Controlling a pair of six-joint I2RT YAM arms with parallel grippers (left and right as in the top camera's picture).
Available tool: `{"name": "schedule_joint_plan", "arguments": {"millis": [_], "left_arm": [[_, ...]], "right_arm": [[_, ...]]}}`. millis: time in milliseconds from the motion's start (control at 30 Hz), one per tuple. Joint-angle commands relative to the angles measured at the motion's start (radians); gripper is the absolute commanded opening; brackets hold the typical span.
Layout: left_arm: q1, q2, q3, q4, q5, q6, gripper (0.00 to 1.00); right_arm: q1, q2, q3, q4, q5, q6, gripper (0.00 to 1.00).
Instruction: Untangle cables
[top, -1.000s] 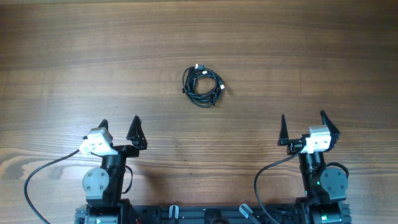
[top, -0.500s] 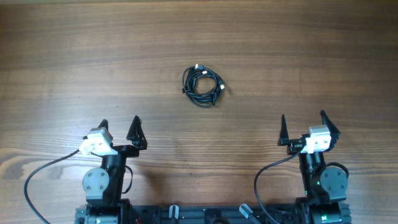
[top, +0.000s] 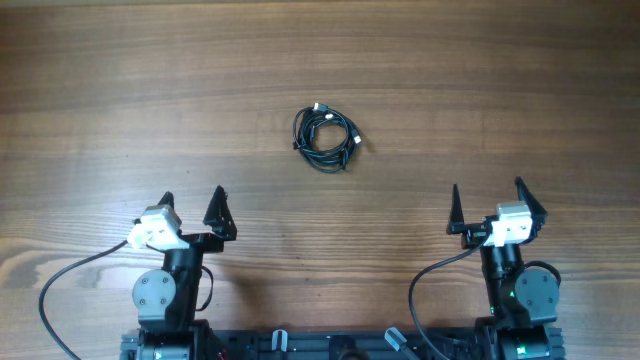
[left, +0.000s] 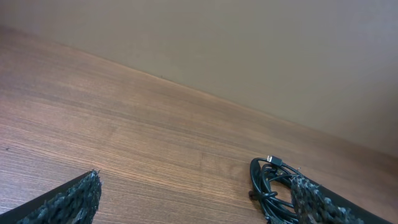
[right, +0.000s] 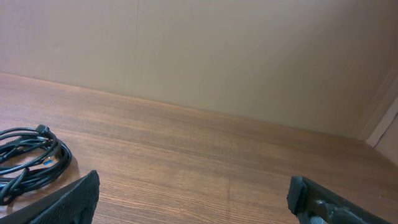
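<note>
The cables (top: 325, 134) lie as one small tangled coil of thin black cords with silver plug tips on the wooden table (top: 120, 90), at mid-table. The coil also shows in the left wrist view (left: 268, 183), partly behind the right fingertip, and at the left edge of the right wrist view (right: 28, 155). My left gripper (top: 192, 203) is open and empty near the front left, well short of the coil. My right gripper (top: 487, 198) is open and empty near the front right. In the wrist views the left jaws (left: 199, 199) and right jaws (right: 196, 199) hold nothing.
Thick black wires (top: 70, 275) run from the arm bases at the front edge. A plain beige wall (right: 217, 56) stands behind the table's far edge.
</note>
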Motion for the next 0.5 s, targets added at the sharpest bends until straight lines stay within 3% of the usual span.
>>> {"name": "schedule_joint_plan", "arguments": {"millis": [0, 467], "left_arm": [[-0.004, 0.004, -0.005, -0.007, -0.017, 0.019, 1.0], [-0.004, 0.004, -0.005, -0.007, -0.017, 0.019, 1.0]], "right_arm": [[-0.005, -0.01, -0.001, 0.002, -0.017, -0.005, 1.0], [-0.005, -0.01, -0.001, 0.002, -0.017, -0.005, 1.0]]}}
